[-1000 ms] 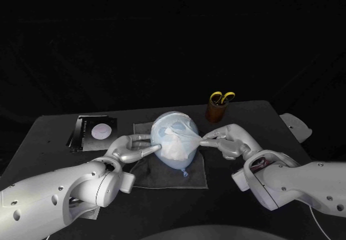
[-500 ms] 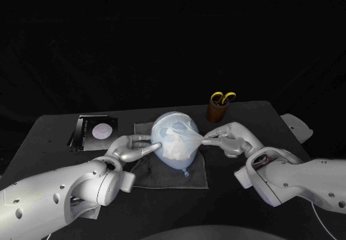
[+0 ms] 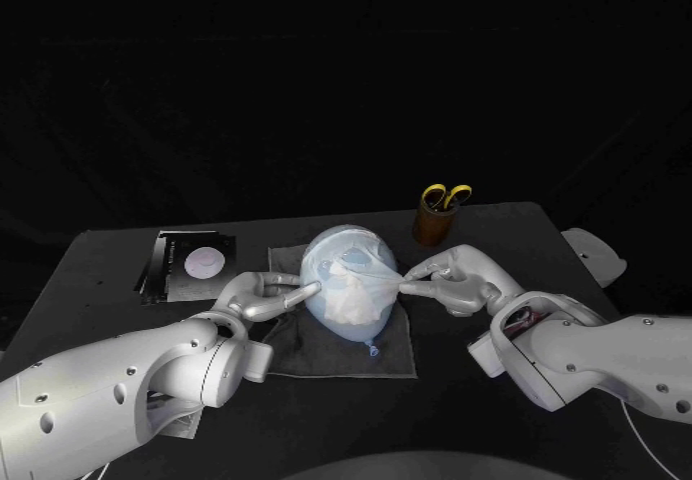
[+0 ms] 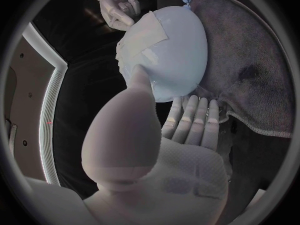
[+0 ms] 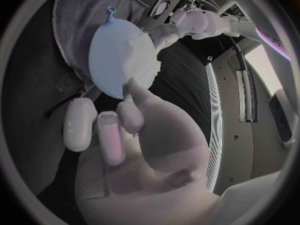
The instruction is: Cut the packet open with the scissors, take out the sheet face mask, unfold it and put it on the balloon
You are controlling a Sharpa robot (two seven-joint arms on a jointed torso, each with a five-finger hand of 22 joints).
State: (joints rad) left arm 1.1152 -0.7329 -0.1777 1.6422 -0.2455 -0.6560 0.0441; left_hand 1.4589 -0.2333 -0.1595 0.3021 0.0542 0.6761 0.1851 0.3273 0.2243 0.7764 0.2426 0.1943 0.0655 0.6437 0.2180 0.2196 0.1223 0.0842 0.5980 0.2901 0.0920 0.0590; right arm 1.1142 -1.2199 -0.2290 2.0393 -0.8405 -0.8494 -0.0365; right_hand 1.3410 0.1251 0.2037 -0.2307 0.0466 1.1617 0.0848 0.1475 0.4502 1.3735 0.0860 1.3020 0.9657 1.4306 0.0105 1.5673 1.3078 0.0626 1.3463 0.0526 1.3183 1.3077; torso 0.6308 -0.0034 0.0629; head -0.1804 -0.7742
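A pale blue balloon (image 3: 346,305) lies on a grey cloth (image 3: 335,352) in the middle of the table. The white sheet mask (image 3: 351,281) is draped across it, also in the left wrist view (image 4: 142,39) and the right wrist view (image 5: 139,60). My left hand (image 3: 265,295) holds the balloon by its left side, thumb tip (image 4: 138,74) on the mask, other fingers (image 4: 194,116) spread beneath the balloon (image 4: 178,50). My right hand (image 3: 454,280) pinches the mask's right edge, a fingertip (image 5: 130,86) at the mask. The scissors (image 3: 446,195), yellow-handled, stand in a brown holder (image 3: 430,227).
The dark opened packet (image 3: 188,262) lies at the back left of the table. The holder with the scissors stands just behind my right hand. A white object (image 3: 594,252) sits near the table's right edge.
Both hands have stayed almost in place. The mask looks drawn tighter across the balloon. The balloon and cloth have stayed put.
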